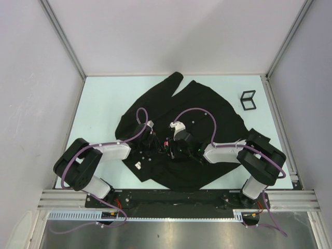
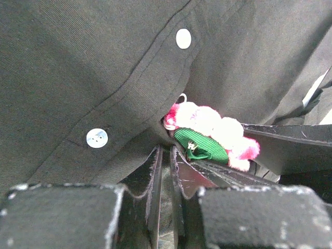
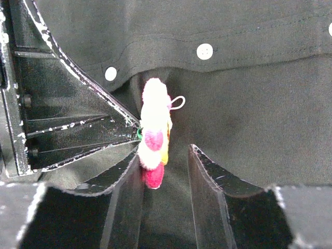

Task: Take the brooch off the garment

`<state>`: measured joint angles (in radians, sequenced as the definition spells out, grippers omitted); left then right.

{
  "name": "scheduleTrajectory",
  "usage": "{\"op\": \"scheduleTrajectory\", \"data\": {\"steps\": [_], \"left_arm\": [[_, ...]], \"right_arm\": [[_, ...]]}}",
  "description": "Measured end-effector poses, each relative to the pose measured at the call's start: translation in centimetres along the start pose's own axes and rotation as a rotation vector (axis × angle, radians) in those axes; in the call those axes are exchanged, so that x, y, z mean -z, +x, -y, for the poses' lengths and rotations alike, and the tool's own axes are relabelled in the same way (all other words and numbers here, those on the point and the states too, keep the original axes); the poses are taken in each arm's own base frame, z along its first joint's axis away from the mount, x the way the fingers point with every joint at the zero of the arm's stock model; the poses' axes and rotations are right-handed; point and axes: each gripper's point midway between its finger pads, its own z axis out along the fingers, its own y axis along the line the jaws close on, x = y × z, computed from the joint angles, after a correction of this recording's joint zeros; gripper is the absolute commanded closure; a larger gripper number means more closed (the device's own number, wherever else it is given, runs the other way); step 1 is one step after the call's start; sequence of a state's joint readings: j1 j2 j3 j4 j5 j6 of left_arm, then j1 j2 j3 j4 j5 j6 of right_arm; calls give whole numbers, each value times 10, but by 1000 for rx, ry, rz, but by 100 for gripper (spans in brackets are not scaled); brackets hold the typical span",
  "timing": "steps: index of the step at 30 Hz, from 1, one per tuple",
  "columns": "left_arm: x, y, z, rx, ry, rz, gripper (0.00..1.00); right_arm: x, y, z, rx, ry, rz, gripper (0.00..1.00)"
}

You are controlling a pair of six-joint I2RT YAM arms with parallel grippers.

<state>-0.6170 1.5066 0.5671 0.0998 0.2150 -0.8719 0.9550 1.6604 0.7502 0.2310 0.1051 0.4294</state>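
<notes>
You're not done: the brooch looks pinned to the garment beside the buttons. Your left gripper pinches cloth just below it, your right gripper stands partly open around it — pulling it free remains

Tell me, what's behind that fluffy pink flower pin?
Behind the brooch lies the black shirt, with white buttons. The brooch's fastening and the cloth right behind it are covered.

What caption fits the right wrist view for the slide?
Close-up: pink brooch standing edge-on off the black shirt, between the open right jaws.
</notes>
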Motion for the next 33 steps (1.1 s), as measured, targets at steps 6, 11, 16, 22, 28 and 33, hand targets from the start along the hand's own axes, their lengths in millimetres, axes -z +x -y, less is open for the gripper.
{"op": "scheduleTrajectory", "data": {"steps": [6,11,16,22,28,33], "left_arm": [[0,0,0,-1,1,0,86],[0,0,1,-1,3,1,86],[0,0,1,-2,3,2,86],[3,-1,0,5,1,22,86],[3,-6,-4,13,-18,53,81],[12,-5,-10,10,-34,81,71]], "right_arm": [[0,5,-3,14,-3,-10,56],[-1,11,-5,40,6,-22,53],[-1,11,-7,55,10,-19,53],[-6,7,-10,67,18,-14,55],[-15,6,-13,108,35,-15,86],[-16,7,-13,111,40,-17,96]]}}
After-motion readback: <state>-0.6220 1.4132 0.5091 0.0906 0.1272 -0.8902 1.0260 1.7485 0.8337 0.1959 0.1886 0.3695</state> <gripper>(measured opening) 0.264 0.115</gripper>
